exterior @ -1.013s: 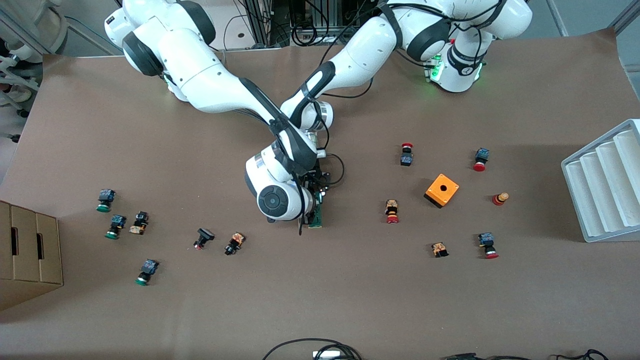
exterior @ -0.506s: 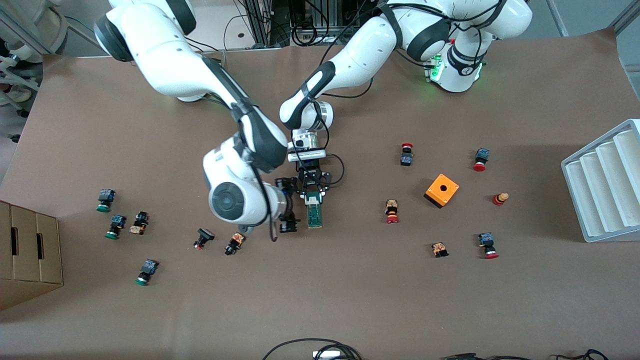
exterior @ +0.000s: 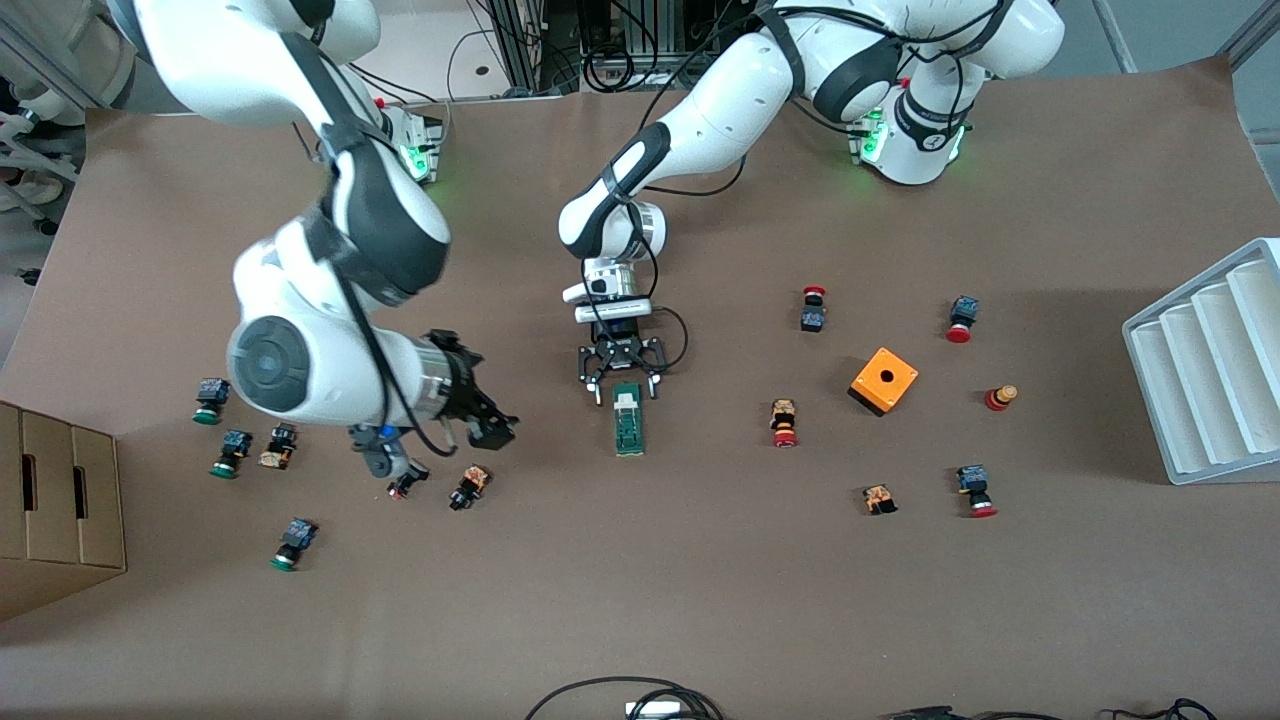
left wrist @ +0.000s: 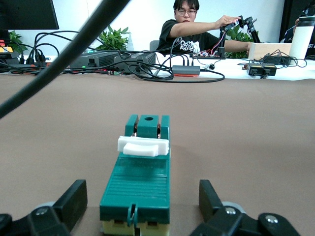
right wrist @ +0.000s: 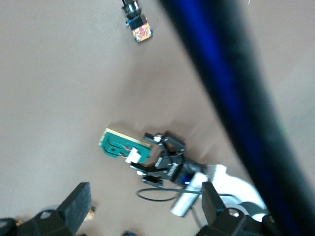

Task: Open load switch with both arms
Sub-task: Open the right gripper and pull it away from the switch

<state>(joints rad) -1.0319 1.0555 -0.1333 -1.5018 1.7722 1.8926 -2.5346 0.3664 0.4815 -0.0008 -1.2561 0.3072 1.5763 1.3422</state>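
We see the load switch (exterior: 629,421) lying flat on the brown table (exterior: 700,600), near the middle. It is a slim green bar with a small white block on top and a pale strip underneath. Just past its white end the left gripper (exterior: 623,378) sits low with its fingers spread wide, holding nothing. The right gripper (exterior: 440,448) hangs open over some small push-buttons (exterior: 468,487), and part of one button hides under it.

Even overhead light, soft shadows under arms — right wrist view motion-blurred (blue cable (right wrist: 231,83) smeared), left wrist view sharp
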